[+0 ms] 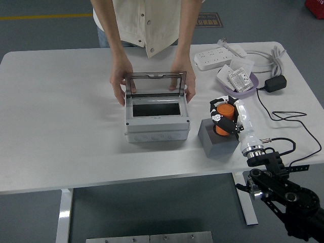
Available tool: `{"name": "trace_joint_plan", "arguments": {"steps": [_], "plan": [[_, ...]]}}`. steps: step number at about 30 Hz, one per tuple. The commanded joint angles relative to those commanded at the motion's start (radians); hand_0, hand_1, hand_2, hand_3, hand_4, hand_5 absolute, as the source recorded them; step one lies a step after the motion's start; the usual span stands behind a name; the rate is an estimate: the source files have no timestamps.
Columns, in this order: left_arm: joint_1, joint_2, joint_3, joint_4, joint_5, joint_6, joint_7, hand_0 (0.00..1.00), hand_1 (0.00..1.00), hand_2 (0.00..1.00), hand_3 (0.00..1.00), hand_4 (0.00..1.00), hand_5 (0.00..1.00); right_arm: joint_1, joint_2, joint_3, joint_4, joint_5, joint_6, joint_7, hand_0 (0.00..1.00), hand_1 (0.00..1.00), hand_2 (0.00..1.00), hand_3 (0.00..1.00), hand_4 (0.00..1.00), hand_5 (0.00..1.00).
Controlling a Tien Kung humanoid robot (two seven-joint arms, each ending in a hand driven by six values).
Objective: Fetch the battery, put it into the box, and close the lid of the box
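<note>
Right hand: fingers wrapped round orange battery, atop grey block, toward tabletop's right edge. Box: mid-table, lid propped upright by person's hands. Advice: lift straight, keep grip firm, clear box's right wall before lowering.

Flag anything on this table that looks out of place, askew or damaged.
Nothing stands out. The box sits square with its lid upright, steadied by a person's hands. The right hand grips the orange battery above the grey block. The cables lie loose but clear of the work.
</note>
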Motion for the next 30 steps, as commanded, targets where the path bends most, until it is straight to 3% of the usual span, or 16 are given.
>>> {"name": "trace_joint_plan", "arguments": {"steps": [11, 16, 20, 21, 30], "plan": [[-0.002, 0.001, -0.001, 0.0, 0.001, 0.002, 0.001, 0.656, 0.742, 0.615, 0.56, 0.733, 0.258, 0.021, 0.002, 0.03, 0.033, -0.035, -0.008, -0.027, 0.118, 0.187, 0.21, 0.239, 0.002, 0.002], [-0.004, 0.002, -0.014, 0.0, 0.012, 0.002, 0.005, 0.656, 0.742, 0.616, 0.559, 0.732, 0.265, 0.047, -0.002, 0.048, 0.061, -0.126, -0.007, -0.078, 0.108, 0.189, 0.208, 0.257, 0.002, 0.002], [-0.004, 0.003, -0.029, 0.0, 0.025, 0.001, 0.011, 0.656, 0.742, 0.616, 0.559, 0.732, 0.265, 0.078, -0.013, 0.067, 0.1, -0.254, 0.007, -0.16, 0.108, 0.189, 0.208, 0.257, 0.002, 0.002], [-0.004, 0.003, -0.035, 0.0, 0.03, 0.0, 0.012, 0.657, 0.742, 0.617, 0.559, 0.732, 0.267, 0.085, -0.016, 0.07, 0.109, -0.289, 0.014, -0.18, 0.063, 0.197, 0.237, 0.258, 0.002, 0.002], [0.0, 0.007, -0.063, 0.0, 0.051, -0.003, 0.023, 0.657, 0.743, 0.616, 0.559, 0.73, 0.27, 0.181, -0.01, 0.04, 0.146, -0.623, 0.109, -0.38, 0.057, 0.188, 0.232, 0.241, 0.002, 0.002]]}}
